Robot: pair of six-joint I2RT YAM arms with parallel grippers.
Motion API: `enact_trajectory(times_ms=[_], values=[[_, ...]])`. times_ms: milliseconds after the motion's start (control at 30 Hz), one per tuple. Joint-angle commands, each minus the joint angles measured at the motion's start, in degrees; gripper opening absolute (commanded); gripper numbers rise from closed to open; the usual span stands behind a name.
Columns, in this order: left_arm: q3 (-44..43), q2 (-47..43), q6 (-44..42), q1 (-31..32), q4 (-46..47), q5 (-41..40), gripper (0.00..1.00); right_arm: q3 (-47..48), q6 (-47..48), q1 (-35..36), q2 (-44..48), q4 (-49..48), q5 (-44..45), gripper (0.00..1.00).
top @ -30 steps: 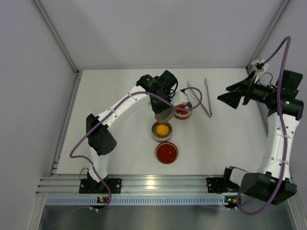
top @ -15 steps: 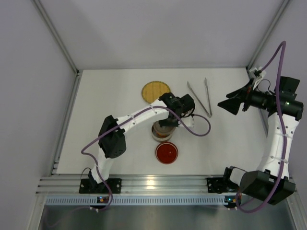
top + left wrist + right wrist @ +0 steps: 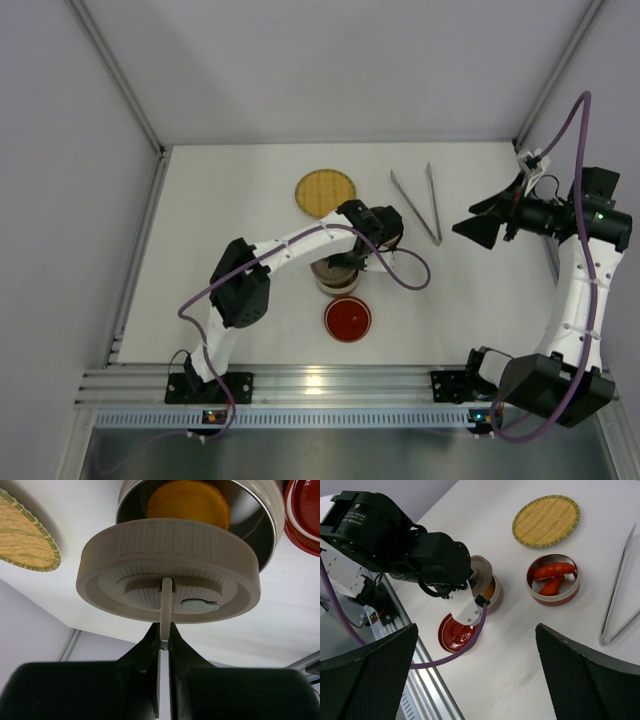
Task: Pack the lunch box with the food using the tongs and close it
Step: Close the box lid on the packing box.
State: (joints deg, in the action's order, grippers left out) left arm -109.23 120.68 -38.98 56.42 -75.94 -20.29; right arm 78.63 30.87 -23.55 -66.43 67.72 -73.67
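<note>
My left gripper (image 3: pixel 164 630) is shut on the thin upright tab of a beige round lid (image 3: pixel 167 575). It holds the lid tilted just above the beige lunch box tin (image 3: pixel 262 515). The round orange food piece (image 3: pixel 188 502) lies inside that tin. A second tin (image 3: pixel 553 597) holds two elongated red food pieces (image 3: pixel 551 572); the left arm hides it in the top view. The silver tongs (image 3: pixel 420 205) lie untouched on the table at the back right. My right gripper (image 3: pixel 477 627) hangs open and empty high over the right side, apart from everything.
A red lid (image 3: pixel 347 318) lies upturned on the table just in front of the beige tin (image 3: pixel 330 285). A round yellow woven plate (image 3: pixel 326 191) sits behind the left gripper. The left arm's purple cable (image 3: pixel 405 280) loops to the right of the tins.
The left arm has swung forward from over the woven plate, carrying the beige lid. The lid now covers the orange piece from above. The right arm has barely moved.
</note>
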Motion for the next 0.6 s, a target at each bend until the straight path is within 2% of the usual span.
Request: enact_trajectory(times_ms=[0, 300, 567], values=[[-0.7, 1.0, -1.0, 0.1, -10.5, -1.0, 0.0, 0.2, 4.2, -1.1, 0.0, 2.9, -2.7, 1.0], [-1.9, 3.1, -2.2, 0.5, -10.5, 0.1, 0.01, -0.7, 6.3, -1.5, -0.5, 4.5, -3.3, 0.99], [-3.4, 4.7, -2.8, 1.4, -10.5, 0.2, 0.01, -0.7, 12.2, -1.8, -1.7, 10.1, -3.4, 0.99]])
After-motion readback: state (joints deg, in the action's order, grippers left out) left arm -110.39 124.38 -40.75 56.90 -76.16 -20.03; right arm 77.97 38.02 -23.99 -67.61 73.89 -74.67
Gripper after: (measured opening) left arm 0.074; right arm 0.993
